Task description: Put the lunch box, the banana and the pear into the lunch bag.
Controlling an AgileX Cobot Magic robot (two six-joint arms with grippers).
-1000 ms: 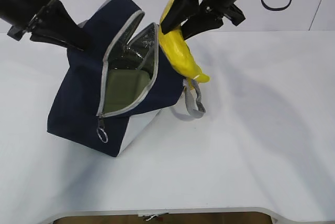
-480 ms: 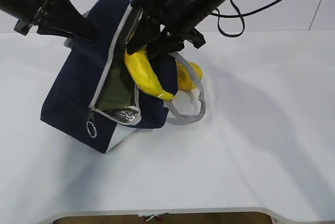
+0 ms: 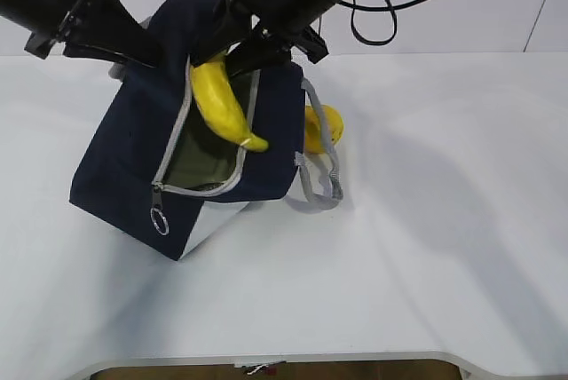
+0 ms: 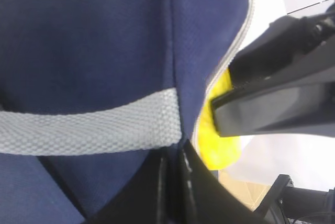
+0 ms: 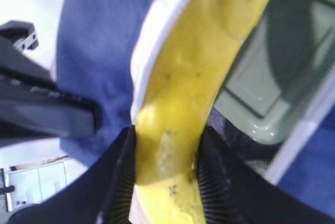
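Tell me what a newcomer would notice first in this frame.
The bright yellow banana, clamped in the right gripper, hangs over the open mouth of the navy lunch bag. The left gripper pinches the bag's far side, and a pear sits behind the bag.

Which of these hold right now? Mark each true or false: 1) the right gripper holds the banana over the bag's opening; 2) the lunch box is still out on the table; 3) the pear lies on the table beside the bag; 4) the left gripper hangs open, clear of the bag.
1) True. The right gripper is clamped on the banana, whose tip hangs over the right edge of the unzipped mouth of the lunch bag.
2) False. The lunch box already sits inside the bag.
3) True. The pear rests on the table just right of the bag, by a grey handle.
4) False. The left gripper is pinched shut on the bag's fabric.
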